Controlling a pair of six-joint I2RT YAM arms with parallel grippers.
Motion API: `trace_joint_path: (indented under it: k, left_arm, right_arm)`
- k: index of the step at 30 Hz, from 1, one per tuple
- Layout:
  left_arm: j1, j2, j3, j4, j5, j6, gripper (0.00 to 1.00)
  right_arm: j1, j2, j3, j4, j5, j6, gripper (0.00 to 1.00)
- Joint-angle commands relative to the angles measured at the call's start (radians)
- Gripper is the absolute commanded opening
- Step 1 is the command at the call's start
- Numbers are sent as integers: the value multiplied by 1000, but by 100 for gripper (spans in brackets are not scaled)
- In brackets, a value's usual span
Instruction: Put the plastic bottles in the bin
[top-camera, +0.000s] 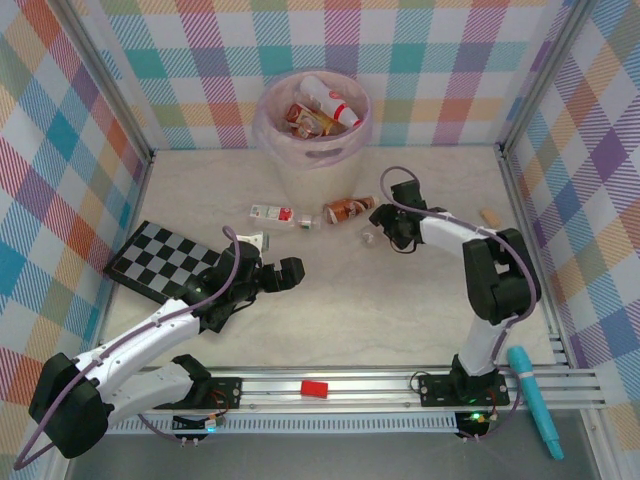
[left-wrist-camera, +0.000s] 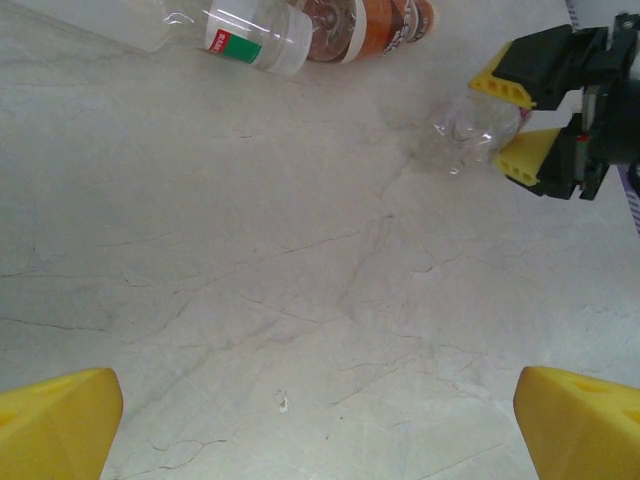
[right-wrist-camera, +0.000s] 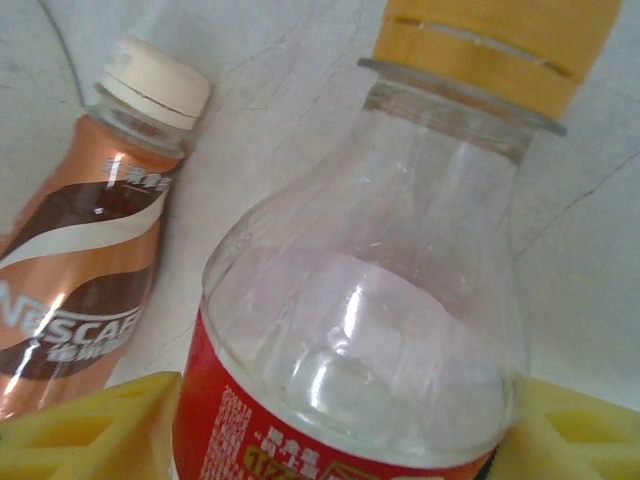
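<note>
My right gripper (top-camera: 385, 232) is closing on a clear plastic bottle (right-wrist-camera: 370, 300) with a red label and a yellow cap (right-wrist-camera: 490, 45). Its yellow pads (right-wrist-camera: 90, 430) are on both sides of the body. The left wrist view shows that bottle (left-wrist-camera: 475, 125) lying on the table between the right fingers (left-wrist-camera: 505, 85). A brown coffee bottle (top-camera: 347, 210) and a white-capped bottle (top-camera: 275, 213) lie in front of the bin (top-camera: 262, 120), which holds several bottles (top-camera: 325, 100). My left gripper (top-camera: 290, 272) is open over bare table.
A checkered board (top-camera: 160, 260) lies at the left under my left arm. A small beige object (top-camera: 489, 217) sits near the right wall. A red block (top-camera: 314, 388) rests on the front rail and a teal tool (top-camera: 535, 400) lies at the front right.
</note>
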Motion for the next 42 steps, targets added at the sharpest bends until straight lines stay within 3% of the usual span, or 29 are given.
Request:
trace_joint_path:
  k: [1, 11, 16, 24, 29, 34, 42]
  left_arm:
    - [-10, 10, 15, -13, -11, 15, 100]
    - [-4, 61, 21, 51, 2, 29, 100]
    - [-1, 100, 35, 60, 12, 38, 100]
    - [-1, 132, 28, 101, 34, 16, 100]
    - [-1, 117, 28, 87, 30, 13, 100]
    - [-2, 98, 27, 72, 25, 11, 100]
    - [-1, 77, 24, 67, 22, -7, 100]
  right_arm:
    - [-1, -97, -16, -25, 29, -41, 66]
    - [-63, -363, -25, -144, 44, -191, 61]
    - [-66, -433, 79, -222, 66, -427, 59]
    - [-67, -378, 328, -342, -21, -764, 53]
    - [-66, -312, 458, -340, -87, -941, 46]
    - [-66, -213, 580, -304, -74, -1096, 44]
    - [-65, -17, 841, -234, -146, -1123, 41]
